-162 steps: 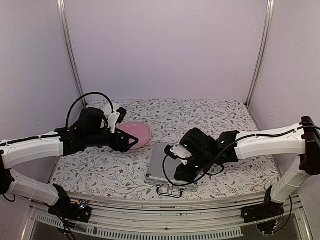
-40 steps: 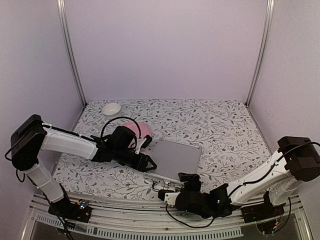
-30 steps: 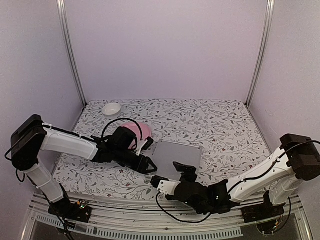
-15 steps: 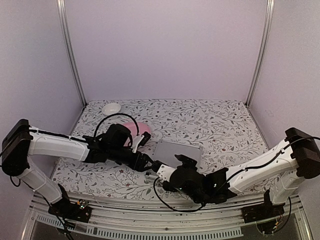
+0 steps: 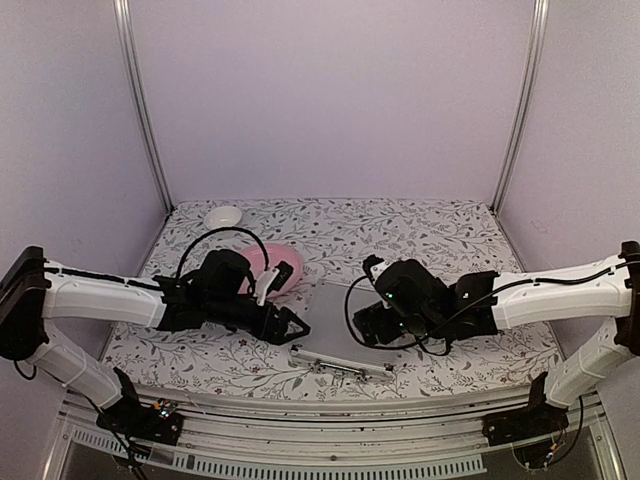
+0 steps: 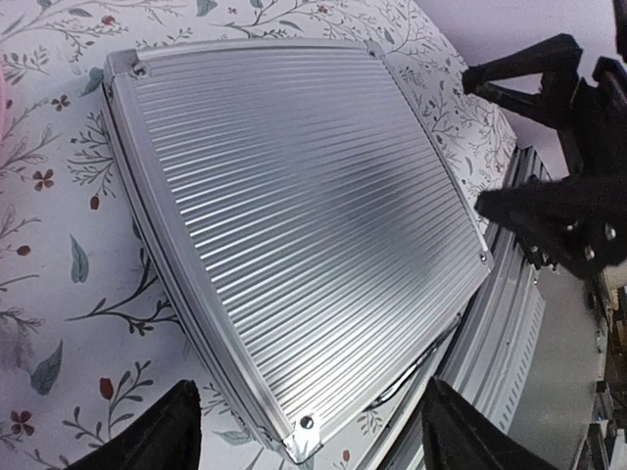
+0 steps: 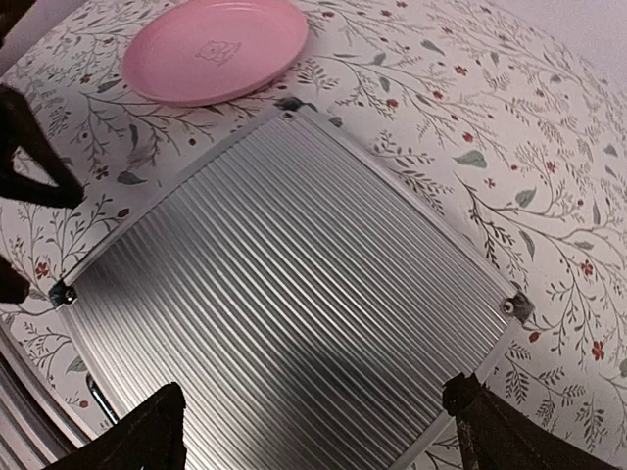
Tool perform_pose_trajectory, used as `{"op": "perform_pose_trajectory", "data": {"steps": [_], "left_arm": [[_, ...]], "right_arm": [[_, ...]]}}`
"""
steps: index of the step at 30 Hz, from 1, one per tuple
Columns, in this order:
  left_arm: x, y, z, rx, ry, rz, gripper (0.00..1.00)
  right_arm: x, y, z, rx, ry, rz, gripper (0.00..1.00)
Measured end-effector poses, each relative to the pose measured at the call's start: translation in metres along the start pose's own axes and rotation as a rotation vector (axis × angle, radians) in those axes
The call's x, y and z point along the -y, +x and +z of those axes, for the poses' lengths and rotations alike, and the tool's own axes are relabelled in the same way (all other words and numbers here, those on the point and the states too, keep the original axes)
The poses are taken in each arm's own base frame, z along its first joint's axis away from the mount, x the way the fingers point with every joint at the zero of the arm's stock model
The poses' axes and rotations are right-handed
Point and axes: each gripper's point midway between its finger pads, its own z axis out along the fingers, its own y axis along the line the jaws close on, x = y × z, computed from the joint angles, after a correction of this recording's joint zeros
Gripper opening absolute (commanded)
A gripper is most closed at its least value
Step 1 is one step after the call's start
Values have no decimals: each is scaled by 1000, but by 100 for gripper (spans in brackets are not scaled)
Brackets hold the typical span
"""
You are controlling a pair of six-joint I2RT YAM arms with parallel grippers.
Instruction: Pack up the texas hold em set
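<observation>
When set against a second ago, find the right pincer up from the near rim and hanging over the silver case, fingers spread wide, gripping nothing. Find the left pincer held to much the same spot, just beside the case's left edge, likewise spread and empty. Read that as the lid work probably over: case shut and flat, neither arm touching it, packing likely finished or down to the latches, too small to tell. See the case lying on the tabletop near the front edge, its far left corner just beside the pink plate. Note a ribbed lid of bright metal, riveted at the corners, unmarked. No chips, cards or marker in view; presumably shut inside.
</observation>
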Motion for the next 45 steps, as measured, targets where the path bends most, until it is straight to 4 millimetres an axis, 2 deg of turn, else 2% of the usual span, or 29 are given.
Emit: {"op": "perform_pose_trajectory", "data": {"steps": [7,12,22,28,33,39,45], "left_arm": [[3,15,9,-57,48,-62,78],[3,22,14,-83,63,-84,78],[5,28,18,-108,71,-119,79],[6,37,25,-132,71,-133,78],[7,37,27,-131,73,-140,79],[13,41,32,-137,90,-134,78],[26,44,40,-150,133,-116,79]], "right_arm": [[61,18,5,-111,50,399,91],[78,31,11,-156,64,518,84],[70,47,32,-213,15,562,71],[63,48,43,-216,-19,564,60],[64,50,50,-221,-22,556,58],[71,38,64,-182,-26,544,57],[83,16,89,-140,-24,507,57]]}}
